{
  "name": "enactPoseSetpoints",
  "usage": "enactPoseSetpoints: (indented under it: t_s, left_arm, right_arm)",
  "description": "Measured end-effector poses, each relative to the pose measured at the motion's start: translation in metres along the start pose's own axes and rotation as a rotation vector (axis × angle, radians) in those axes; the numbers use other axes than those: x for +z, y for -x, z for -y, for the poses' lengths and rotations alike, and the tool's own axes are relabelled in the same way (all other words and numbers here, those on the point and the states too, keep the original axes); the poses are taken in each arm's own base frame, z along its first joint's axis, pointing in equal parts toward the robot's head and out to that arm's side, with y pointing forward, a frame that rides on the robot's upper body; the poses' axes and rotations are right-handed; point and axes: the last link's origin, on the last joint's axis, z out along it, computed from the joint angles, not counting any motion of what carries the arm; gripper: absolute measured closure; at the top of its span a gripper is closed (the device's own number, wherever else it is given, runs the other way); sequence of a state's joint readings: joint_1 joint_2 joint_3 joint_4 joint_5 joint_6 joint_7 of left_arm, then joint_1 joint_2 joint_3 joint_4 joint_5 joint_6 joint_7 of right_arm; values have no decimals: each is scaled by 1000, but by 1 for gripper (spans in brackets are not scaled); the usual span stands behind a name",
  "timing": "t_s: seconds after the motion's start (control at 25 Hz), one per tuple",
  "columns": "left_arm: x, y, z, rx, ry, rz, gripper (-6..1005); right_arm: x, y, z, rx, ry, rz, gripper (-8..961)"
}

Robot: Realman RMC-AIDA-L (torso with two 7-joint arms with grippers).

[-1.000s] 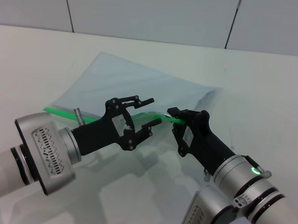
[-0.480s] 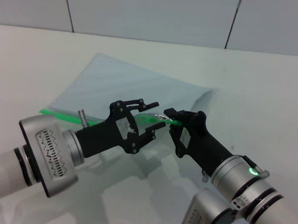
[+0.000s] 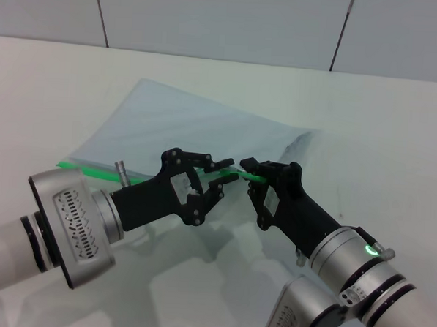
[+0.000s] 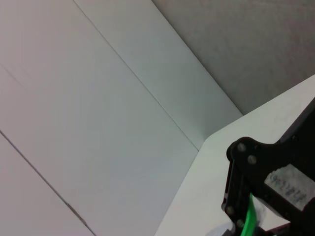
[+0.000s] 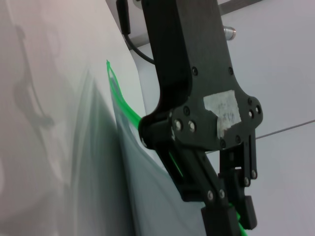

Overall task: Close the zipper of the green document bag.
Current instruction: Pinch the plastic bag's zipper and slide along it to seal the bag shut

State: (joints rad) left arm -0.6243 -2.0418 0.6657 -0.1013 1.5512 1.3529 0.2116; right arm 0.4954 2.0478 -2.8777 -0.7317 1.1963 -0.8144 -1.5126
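The green document bag (image 3: 184,125) lies flat on the white table, a translucent pale blue-grey pouch. Its zipper (image 3: 101,172) is a bright green strip along the long edge nearest me, lifted slightly at its right end. My left gripper (image 3: 225,171) has its fingers closing around the strip near that end. Just to its right, my right gripper (image 3: 250,168) is shut on the strip's end. In the right wrist view the zipper (image 5: 125,105) runs behind the left gripper (image 5: 236,211). The left wrist view shows a short piece of zipper (image 4: 251,219) in the right gripper. The slider tab is hidden.
The white table (image 3: 367,120) stretches back to a tiled wall (image 3: 226,21). Both forearms fill the near part of the head view, the left one (image 3: 69,221) low on the left and the right one (image 3: 351,280) low on the right.
My left gripper moved slightly right along the zipper towards the right gripper and its partly open fingers are closing onto the green strip. The right gripper kept its hold.
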Motion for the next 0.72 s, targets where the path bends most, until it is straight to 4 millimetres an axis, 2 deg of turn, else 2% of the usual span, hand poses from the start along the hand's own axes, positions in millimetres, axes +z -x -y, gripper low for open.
enactPoseSetpoints:
  t_s: [0.32, 0.72]
  left_arm:
    - [0, 0, 0, 1, 0, 2, 860]
    - [0, 1, 1, 1, 0, 4, 895]
  right_arm:
    - [0, 2, 0, -13, 1, 14, 849]
    - [0, 3, -1, -18, 2, 19, 842]
